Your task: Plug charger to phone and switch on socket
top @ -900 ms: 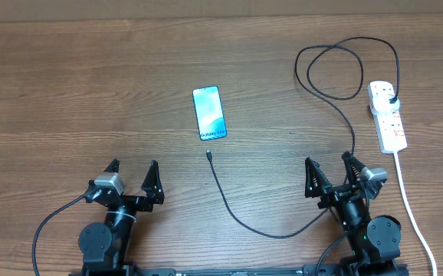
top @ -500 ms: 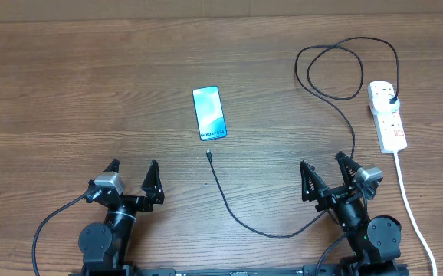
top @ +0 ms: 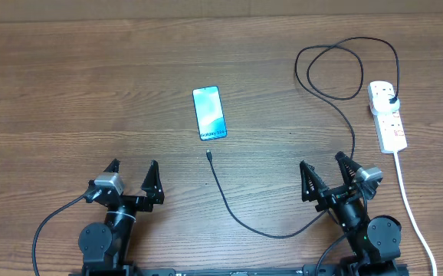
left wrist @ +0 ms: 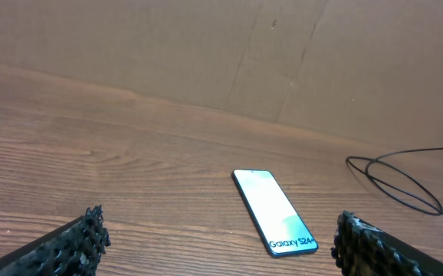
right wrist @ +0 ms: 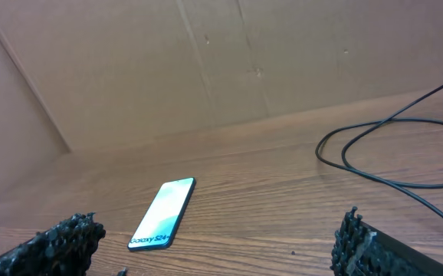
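Left end effector (top: pixel 133 165) and right end effector (top: pixel 322 161) both stand wide open and empty at the near edge of the surface (top: pixel 68 92). Phone (top: pixel 209 113) lies mid-surface, screen lit. Charger (top: pixel 229 207) tip rests just near it, unconnected, with its plug on the socket (top: pixel 388 123) by the right edge.

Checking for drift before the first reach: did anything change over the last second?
The right gripper swung slightly toward the table's middle, then stopped. Its jaws are open and hold nothing. The left gripper, also open, the phone, the charger and the socket stayed as they were. Nothing was taken hold of or let go.
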